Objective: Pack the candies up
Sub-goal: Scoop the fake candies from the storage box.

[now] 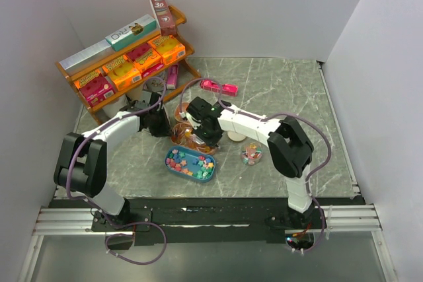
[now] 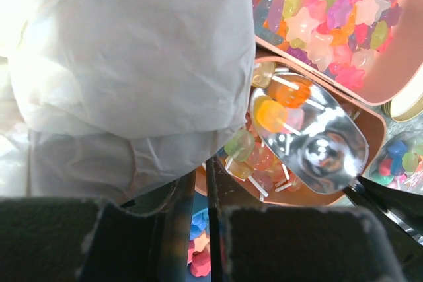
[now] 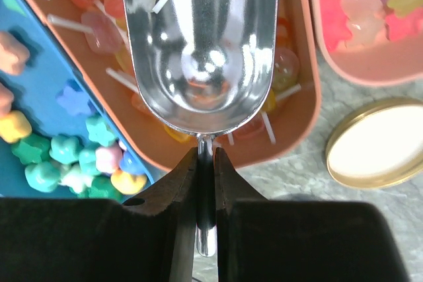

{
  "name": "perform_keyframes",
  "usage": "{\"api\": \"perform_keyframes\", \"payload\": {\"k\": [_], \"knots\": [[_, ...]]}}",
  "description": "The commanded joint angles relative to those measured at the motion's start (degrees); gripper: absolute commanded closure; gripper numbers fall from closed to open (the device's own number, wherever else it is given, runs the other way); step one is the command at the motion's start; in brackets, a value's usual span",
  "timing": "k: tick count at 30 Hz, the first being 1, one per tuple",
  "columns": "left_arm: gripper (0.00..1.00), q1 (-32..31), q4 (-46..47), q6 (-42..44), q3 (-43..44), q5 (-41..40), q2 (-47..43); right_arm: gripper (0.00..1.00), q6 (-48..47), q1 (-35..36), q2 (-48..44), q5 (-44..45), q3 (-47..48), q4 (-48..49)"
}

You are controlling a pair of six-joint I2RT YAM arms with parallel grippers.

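Left pincer (image 2: 201, 193), right pincer (image 3: 205, 155), both clamped.

The top view looks down from high on the near side over the whole tabletop (image 1: 297, 90). Both close wrist views share the metal scoop (image 3: 205, 64).

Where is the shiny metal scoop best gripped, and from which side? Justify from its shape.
Grip the shiny metal scoop by its thin rod handle, coming from above, with the jaws across the handle. The bowl is wide, smooth and curved, so it would likely slip; the narrow handle fits between the jaws, as the right tool, shut on it, shows.
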Motion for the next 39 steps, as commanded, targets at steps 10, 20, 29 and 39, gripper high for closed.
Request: {"api": "perform_keyframes", "payload": {"k": [10, 20, 29, 39], "knots": [[0.81, 0.1, -0.4, 0.0, 3.0, -0.7, -1.4, 1.0, -0.7, 1.8, -11.8, 5.2, -4.7, 3.7], [0.79, 0.2, -0.3, -0.1, 3.2, -0.5, -1.6, 1.0, 2.7, 4.7, -19.2, 12.3, -10.3, -0.3], [0.78, 0.1, -0.1, -0.2, 3.7, 0.2, -0.9, 1.0, 9.8, 5.5, -30.3, 15.8, -17.3, -4.3], [0.78, 0.1, -0.3, 0.0, 4.5, 0.8, 0.1, 1.0, 19.1, 5.4, -38.7, 10.6, -23.7, -15.1]]}}
